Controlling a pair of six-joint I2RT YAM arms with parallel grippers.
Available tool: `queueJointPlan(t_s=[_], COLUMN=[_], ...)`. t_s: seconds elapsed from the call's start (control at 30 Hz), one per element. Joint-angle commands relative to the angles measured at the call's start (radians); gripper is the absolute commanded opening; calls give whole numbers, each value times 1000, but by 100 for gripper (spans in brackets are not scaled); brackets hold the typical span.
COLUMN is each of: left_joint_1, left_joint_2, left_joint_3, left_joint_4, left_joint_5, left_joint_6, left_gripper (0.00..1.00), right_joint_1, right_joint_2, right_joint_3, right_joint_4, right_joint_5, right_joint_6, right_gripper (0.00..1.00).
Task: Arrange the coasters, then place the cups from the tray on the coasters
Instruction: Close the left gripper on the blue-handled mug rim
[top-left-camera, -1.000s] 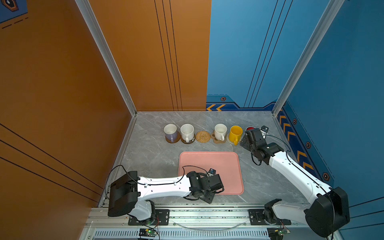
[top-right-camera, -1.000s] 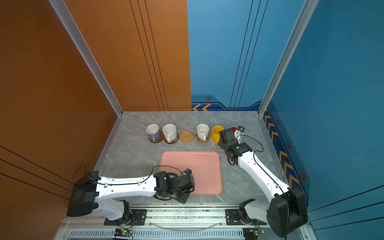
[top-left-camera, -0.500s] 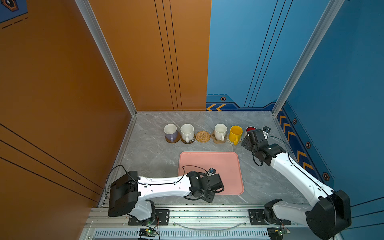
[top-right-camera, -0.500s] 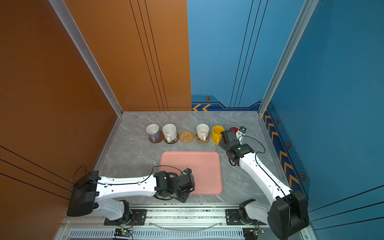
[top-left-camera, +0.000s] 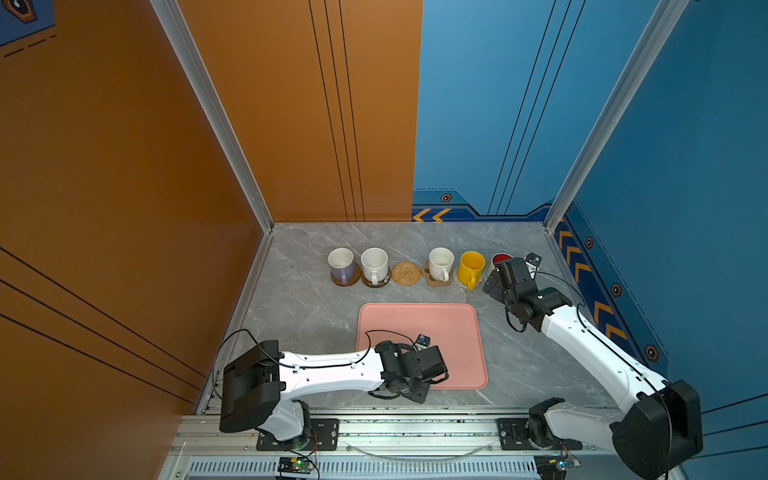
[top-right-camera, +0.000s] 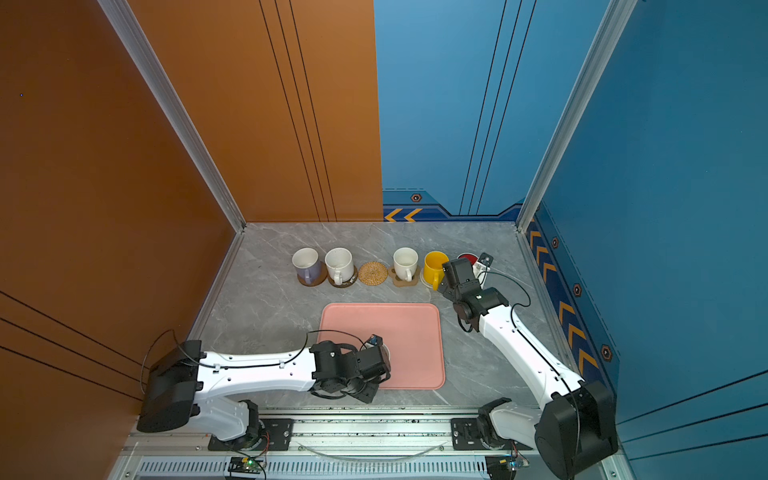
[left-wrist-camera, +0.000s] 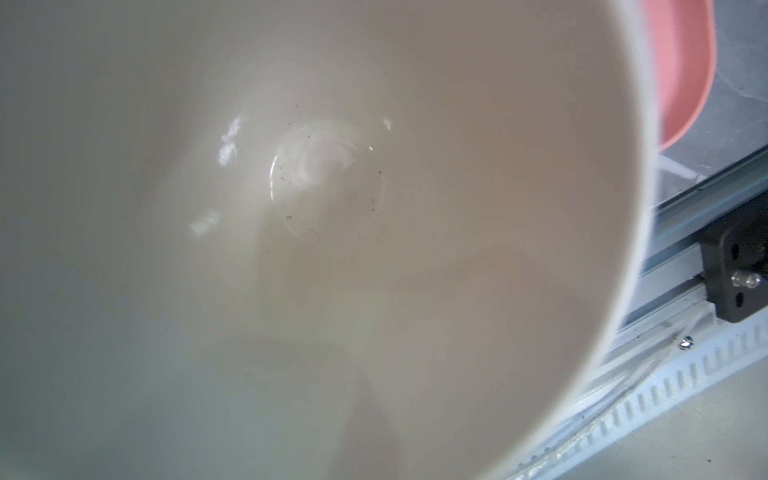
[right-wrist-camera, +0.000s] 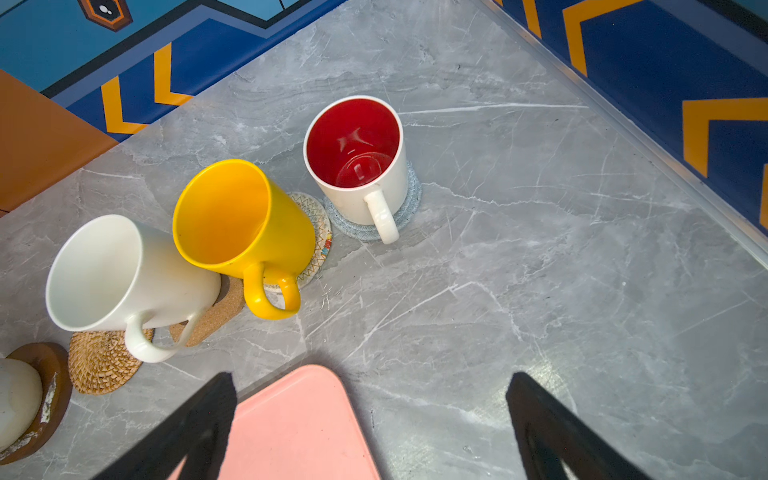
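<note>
How far the left fingers (top-left-camera: 430, 365), over a cup (left-wrist-camera: 332, 249) by the tray (top-left-camera: 457, 328) front edge, are opened cannot be told; the right fingers (right-wrist-camera: 548, 428) are spread wide, empty.

left wrist view: tray cup (left-wrist-camera: 332, 249) blurred, cropped | right wrist view: right gripper (right-wrist-camera: 370, 376) fingers, speckled mug (right-wrist-camera: 16, 399) cut by edge | top views: red-inside mug (top-left-camera: 500, 258) behind right gripper; tray cup under left gripper (top-right-camera: 380, 359), jaws hidden

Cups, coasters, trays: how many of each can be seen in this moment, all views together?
Cups: 6 (lilac, speckled, white, yellow, red-lined, the cup at the left gripper).
Coasters: 6, only the rattan one bare.
Tray: 1.
Total: 13.
</note>
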Motion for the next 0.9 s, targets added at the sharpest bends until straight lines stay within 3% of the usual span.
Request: queueJointPlan(t_s=[0.0,0.23,0.53,0.87], left_joint_1=[14,24,29,36], left_joint_2=[4,6,24,55], left_joint_3=[-5,-13,-3,15], left_joint_4=[-16,-16,-17,-16], left_joint_5=[-23,-22,-23,-13], left_joint_6=[2,6,14,23], left_gripper=[27,24,32,29], right_joint_1=[-4,-5,-6,-7], right_joint_2=[-18,-17,-6,-1], right_joint_3=[-16,-16,-13,-13], right_joint_4=[6,7,9,11], right_joint_5=[-3,-3,-7,-12], right_joint_6=[5,5,4,2], right_gripper=[100,100,100,100])
